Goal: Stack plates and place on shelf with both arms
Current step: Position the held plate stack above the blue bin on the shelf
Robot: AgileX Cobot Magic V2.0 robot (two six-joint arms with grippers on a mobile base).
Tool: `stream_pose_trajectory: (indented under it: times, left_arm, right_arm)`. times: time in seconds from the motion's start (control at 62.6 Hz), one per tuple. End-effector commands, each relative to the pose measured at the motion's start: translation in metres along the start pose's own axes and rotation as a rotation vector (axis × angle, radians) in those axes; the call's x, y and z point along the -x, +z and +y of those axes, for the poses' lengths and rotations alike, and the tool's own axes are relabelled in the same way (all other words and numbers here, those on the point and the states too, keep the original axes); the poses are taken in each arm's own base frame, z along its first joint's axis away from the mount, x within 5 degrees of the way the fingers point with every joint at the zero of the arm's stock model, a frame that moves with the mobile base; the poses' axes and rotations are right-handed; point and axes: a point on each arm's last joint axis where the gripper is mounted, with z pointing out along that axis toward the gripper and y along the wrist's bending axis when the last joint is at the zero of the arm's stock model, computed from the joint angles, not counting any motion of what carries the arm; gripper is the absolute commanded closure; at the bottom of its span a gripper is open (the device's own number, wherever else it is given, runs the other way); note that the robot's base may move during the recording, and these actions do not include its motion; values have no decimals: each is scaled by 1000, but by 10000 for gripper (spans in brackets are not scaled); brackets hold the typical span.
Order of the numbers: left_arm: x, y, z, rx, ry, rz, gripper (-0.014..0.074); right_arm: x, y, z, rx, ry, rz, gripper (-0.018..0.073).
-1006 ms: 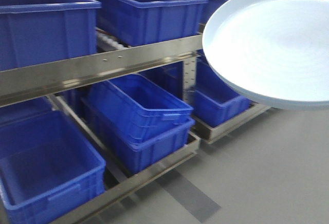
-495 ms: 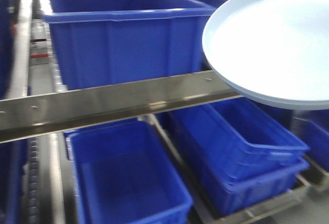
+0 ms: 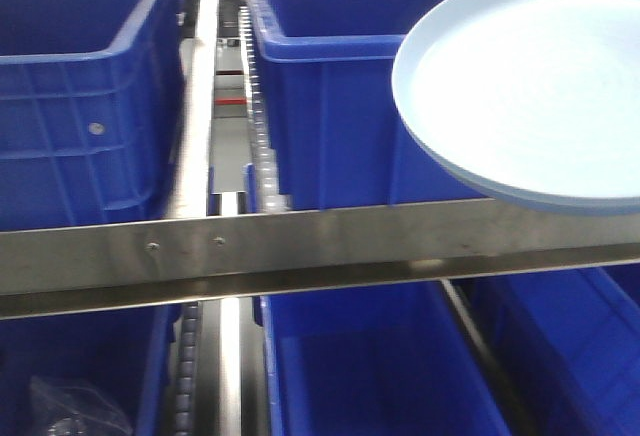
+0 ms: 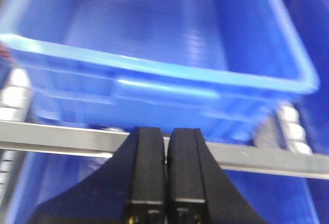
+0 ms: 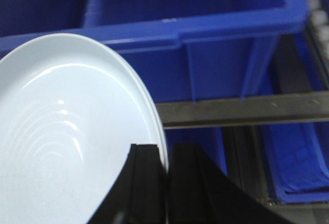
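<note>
Front view: my pale-blue plates (image 3: 530, 81) hang at upper right, cut off by the frame, above the steel shelf rail (image 3: 300, 246) and blue bins (image 3: 330, 86). My grippers are out of sight here.

Left wrist view: my left gripper (image 4: 165, 175) is closed and empty, over a blurred blue bin (image 4: 154, 64).

Right wrist view: my right gripper (image 5: 167, 183) pinches the plates' (image 5: 72, 131) rim. Held by one edge, they could tilt or slide apart; two stacked rims seem visible.
</note>
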Motion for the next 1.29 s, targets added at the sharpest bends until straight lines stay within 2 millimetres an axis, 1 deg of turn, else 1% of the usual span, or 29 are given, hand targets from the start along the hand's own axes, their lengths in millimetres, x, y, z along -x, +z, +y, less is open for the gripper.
stream_pose_trajectory:
  times: [0.0,1.278]
  left_arm:
    - [15,-4,-5,-33,-6,-94,496]
    - [15,-4,-5,-33,-6,-94,496]
  right_arm:
    - [18,-5,2,12,3,-129,504]
    - [18,-5,2,12,3,-129,504]
